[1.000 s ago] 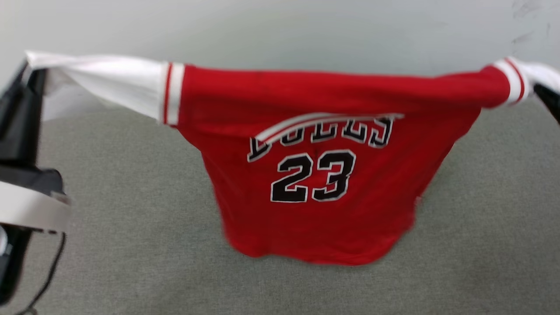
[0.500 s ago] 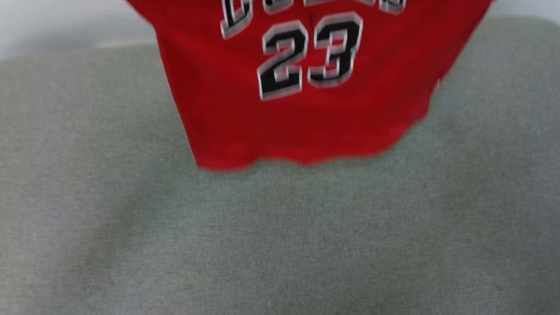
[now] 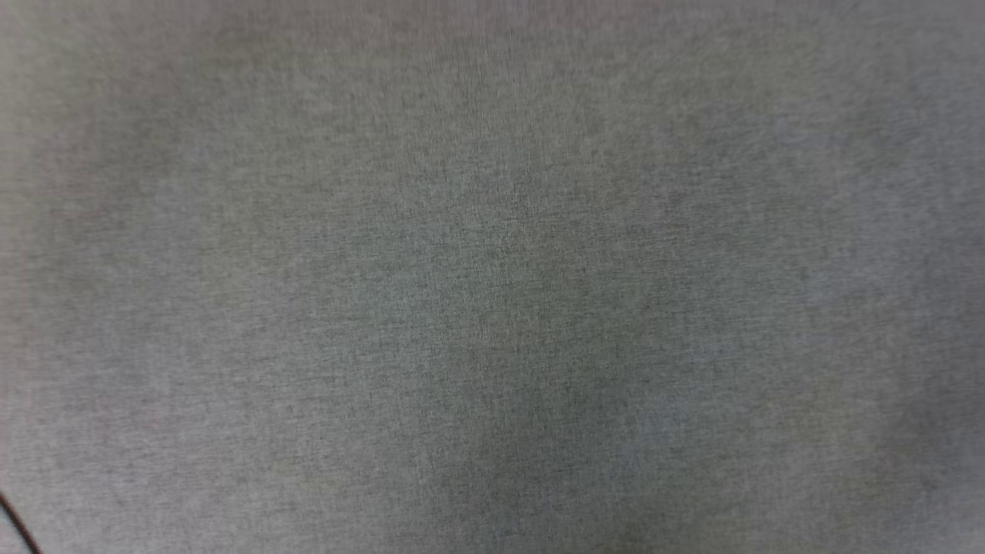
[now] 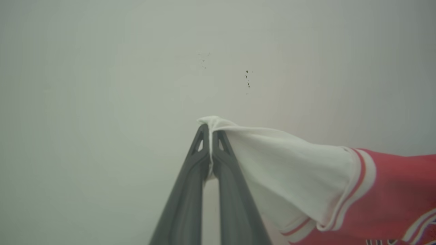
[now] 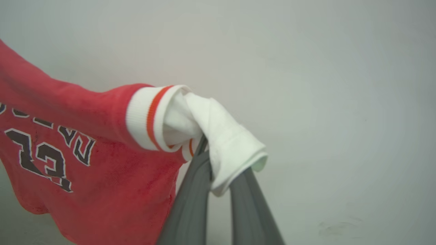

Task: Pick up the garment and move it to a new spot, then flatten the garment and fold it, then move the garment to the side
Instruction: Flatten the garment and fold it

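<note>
Garment (image 4: 391, 194) hangs in the air by its two white sleeves, in front of a pale wall (image 4: 102, 68).

At the left end, the left pincer (image 4: 209, 136) is closed tight on the tip of the left sleeve (image 4: 289, 163). A little peak of white cloth sticks out past its dark fingers (image 4: 185, 200). From there the sleeve runs off to that view's right, through a red-and-white striped band, into the red body. A few small dark specks (image 4: 247, 81) mark the wall above the grip.

The head view looks down on the grey cloth-covered table (image 3: 492, 277), with a thin dark cable (image 3: 15, 531) crossing its lower left corner.

In the right wrist view the red body carries black, white-edged letters and the number (image 5: 41, 160), and its lower hem hangs loose. The right sleeve (image 5: 224, 143) is bunched just past its striped band. The right pincer (image 5: 206, 151) is clamped on that bunch, with white cloth folded over its fingertips and draped between the two fingers. A faint scuff (image 5: 337, 228) shows on the wall at that view's lower right.
</note>
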Controlling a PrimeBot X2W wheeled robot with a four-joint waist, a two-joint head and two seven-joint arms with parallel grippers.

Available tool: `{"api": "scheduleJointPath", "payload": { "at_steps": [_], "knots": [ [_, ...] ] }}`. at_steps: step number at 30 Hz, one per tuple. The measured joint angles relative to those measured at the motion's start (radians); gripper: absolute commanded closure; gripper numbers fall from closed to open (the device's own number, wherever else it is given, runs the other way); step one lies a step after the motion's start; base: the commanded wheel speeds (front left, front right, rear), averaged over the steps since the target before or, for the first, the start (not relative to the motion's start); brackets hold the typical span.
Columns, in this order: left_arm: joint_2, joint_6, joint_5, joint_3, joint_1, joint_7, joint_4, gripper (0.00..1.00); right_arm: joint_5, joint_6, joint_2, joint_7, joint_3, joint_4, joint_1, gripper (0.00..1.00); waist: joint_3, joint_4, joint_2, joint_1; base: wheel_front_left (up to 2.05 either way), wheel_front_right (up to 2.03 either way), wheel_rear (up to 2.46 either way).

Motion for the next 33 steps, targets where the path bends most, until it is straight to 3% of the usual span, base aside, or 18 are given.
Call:
{"api": "scheduleJointPath", "payload": {
  "at_steps": [5, 11, 21, 33],
  "knots": [
    [-0.047, -0.038, 0.016, -0.016, -0.147, -0.061, 0.163, 1.0, -0.054, 0.0, 0.038, -0.123, -0.011, 0.146, -0.111, 1.0, 0.076, 0.002, 0.0, 0.0, 0.0, 0.0, 0.0],
    [-0.108, -0.071, 0.017, -0.051, -0.152, -0.126, 0.283, 1.0, -0.086, 0.0, 0.076, -0.228, 0.013, 0.296, -0.127, 1.0, 0.13, 0.017, 0.0, 0.0, 0.0, 0.0, 0.0],
    [-0.14, -0.093, -0.004, -0.108, 0.197, -0.23, 0.343, 1.0, -0.033, 0.0, 0.047, -0.236, 0.174, 0.398, 0.07, 1.0, 0.091, 0.043, 0.0, -0.0001, 0.0, 0.0, 0.0],
    [-0.097, -0.05, -0.038, -0.184, 0.691, -0.179, 0.269, 1.0, 0.225, 0.0, -0.038, -0.035, 0.272, 0.378, 0.43, 1.0, -0.088, 0.062, 0.0, -0.0003, 0.0, 0.0, 0.0]
  ]
}}
